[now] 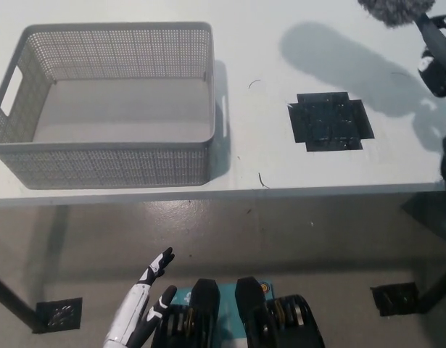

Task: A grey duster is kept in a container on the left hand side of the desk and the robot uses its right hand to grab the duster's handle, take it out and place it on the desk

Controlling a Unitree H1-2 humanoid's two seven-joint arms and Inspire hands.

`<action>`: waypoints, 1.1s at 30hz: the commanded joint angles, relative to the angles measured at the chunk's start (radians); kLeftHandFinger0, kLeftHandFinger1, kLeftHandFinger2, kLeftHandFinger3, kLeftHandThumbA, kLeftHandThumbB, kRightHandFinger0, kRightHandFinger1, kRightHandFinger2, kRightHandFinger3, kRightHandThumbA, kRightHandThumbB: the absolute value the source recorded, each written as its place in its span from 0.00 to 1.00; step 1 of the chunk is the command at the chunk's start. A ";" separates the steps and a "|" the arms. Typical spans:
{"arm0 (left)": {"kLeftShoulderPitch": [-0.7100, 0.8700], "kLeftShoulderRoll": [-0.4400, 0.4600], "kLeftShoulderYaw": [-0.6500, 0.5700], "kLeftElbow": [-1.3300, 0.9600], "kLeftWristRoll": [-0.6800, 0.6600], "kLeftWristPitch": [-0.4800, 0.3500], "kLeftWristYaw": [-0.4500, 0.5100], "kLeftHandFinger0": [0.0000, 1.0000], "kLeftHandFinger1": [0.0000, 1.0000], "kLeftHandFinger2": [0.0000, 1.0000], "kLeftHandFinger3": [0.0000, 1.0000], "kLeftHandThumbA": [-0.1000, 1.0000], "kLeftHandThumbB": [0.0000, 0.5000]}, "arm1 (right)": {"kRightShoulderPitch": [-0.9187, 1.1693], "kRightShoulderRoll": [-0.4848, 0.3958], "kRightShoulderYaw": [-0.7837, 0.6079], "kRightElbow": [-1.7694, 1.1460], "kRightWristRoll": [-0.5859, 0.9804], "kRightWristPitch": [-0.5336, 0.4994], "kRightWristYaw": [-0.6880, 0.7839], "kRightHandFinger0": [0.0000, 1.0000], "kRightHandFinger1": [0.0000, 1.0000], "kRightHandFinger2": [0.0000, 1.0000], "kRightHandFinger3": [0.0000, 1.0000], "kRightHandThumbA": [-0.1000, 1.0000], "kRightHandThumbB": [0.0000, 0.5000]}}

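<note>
Aloft, duster [394, 10] in right hand [437, 59]

The grey fluffy duster [391, 10] is cut off at its head by the top edge; its handle is largely hidden in the black right hand [439, 56] gripping it. The right edge crops that hand and arm. The bottom edge crops the white left hand [143, 301].

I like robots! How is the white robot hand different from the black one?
The white left robot hand is held level, in front of the desk, open and holding nothing. The black right robot hand is up over the desk, shut on the grey duster. Both belong to one robot.
</note>
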 commanded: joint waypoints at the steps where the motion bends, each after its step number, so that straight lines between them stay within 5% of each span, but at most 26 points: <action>1: -0.006 0.011 0.012 -0.035 0.008 -0.038 0.012 1.00 1.00 1.00 1.00 1.00 0.16 | -0.024 -0.060 0.026 -0.026 -0.033 -0.085 -0.031 0.00 0.27 0.69 0.69 0.00 0.40; 4: -0.008 0.012 0.012 -0.030 0.007 -0.041 0.012 1.00 1.00 1.00 1.00 1.00 0.17 | -0.007 -0.086 0.037 -0.050 -0.036 -0.034 0.003 0.00 0.29 0.65 0.60 0.00 0.38; 12: -0.014 0.011 0.018 -0.033 0.003 -0.030 0.011 1.00 1.00 1.00 1.00 1.00 0.20 | -0.012 -0.150 0.110 -0.025 -0.112 -0.063 -0.025 0.02 0.39 0.78 0.64 0.00 0.34; 18: -0.019 0.008 0.019 -0.028 0.002 -0.037 0.011 1.00 1.00 1.00 1.00 1.00 0.18 | -0.017 -0.164 0.135 -0.023 -0.123 -0.080 -0.025 0.00 0.34 0.73 0.60 0.00 0.35; 21: -0.021 0.007 0.019 -0.026 0.004 -0.041 0.013 1.00 1.00 1.00 1.00 1.00 0.18 | -0.018 -0.171 0.155 -0.032 -0.142 -0.076 -0.013 0.00 0.42 0.83 0.72 0.00 0.32; 24: -0.023 0.006 0.020 -0.024 -0.002 -0.043 0.010 1.00 1.00 1.00 1.00 1.00 0.19 | -0.023 -0.181 0.188 -0.028 -0.186 -0.086 -0.028 0.00 0.43 0.82 0.70 0.00 0.40; 28: -0.023 0.007 0.020 -0.023 -0.002 -0.044 0.011 1.00 1.00 1.00 1.00 1.00 0.19 | -0.032 -0.198 0.232 -0.016 -0.226 -0.081 -0.020 0.00 0.44 0.84 0.70 0.00 0.35; 31: -0.023 0.009 0.021 -0.023 0.001 -0.042 0.010 1.00 1.00 1.00 1.00 1.00 0.19 | -0.044 -0.214 0.277 0.026 -0.275 -0.082 -0.031 0.00 0.46 0.85 0.73 0.00 0.44; 33: -0.028 0.011 0.021 -0.026 -0.002 -0.040 0.006 1.00 1.00 1.00 1.00 1.00 0.19 | -0.055 -0.227 0.310 0.051 -0.309 -0.075 -0.024 0.00 0.47 0.86 0.72 0.00 0.38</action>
